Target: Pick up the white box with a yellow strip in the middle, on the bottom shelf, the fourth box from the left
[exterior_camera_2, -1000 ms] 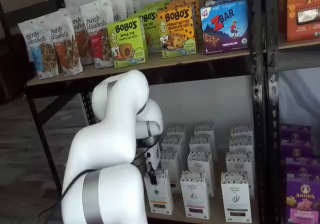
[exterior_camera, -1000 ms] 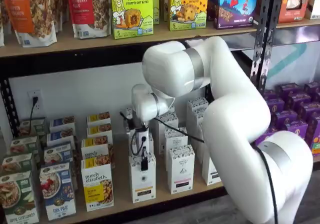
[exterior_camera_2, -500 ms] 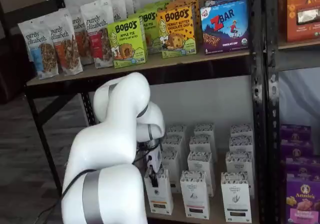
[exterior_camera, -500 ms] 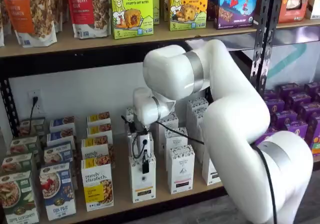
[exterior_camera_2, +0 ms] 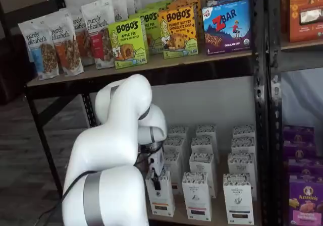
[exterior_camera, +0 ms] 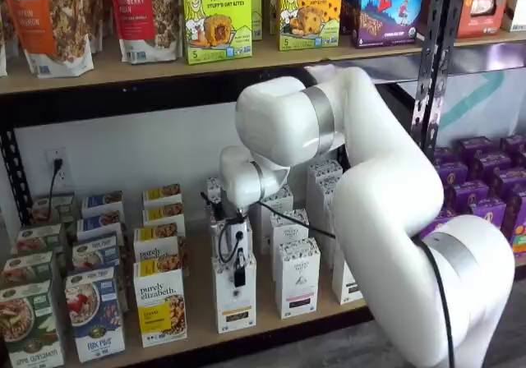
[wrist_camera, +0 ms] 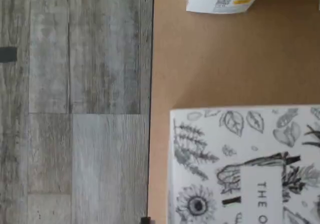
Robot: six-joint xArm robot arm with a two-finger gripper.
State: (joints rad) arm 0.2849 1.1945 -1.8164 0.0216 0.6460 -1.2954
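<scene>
The white box (exterior_camera: pixel 234 302) stands at the front of the bottom shelf (exterior_camera: pixel 200 323), with a yellow-and-black strip low on its front. It also shows in a shelf view (exterior_camera_2: pixel 161 195). My gripper (exterior_camera: pixel 239 273) hangs right over the box's top. One black finger (exterior_camera_2: pixel 156 179) lies down over the upper front of the box; the other finger is hidden, so I cannot tell whether it is open or shut. In the wrist view the box's leaf-patterned top (wrist_camera: pixel 245 169) lies close below on the tan board (wrist_camera: pixel 210 64).
Like white cartons (exterior_camera: pixel 296 278) with dark strips stand just right of the box and behind it. A "purely elizabeth" box (exterior_camera: pixel 160 306) stands to its left. Purple boxes (exterior_camera: pixel 485 195) fill the far right. The upper shelf beam (exterior_camera: pixel 123 97) runs overhead, and my white arm (exterior_camera: pixel 386 204) fills the front.
The gripper has sunk a little lower onto the top of the white box. The box has not moved.
</scene>
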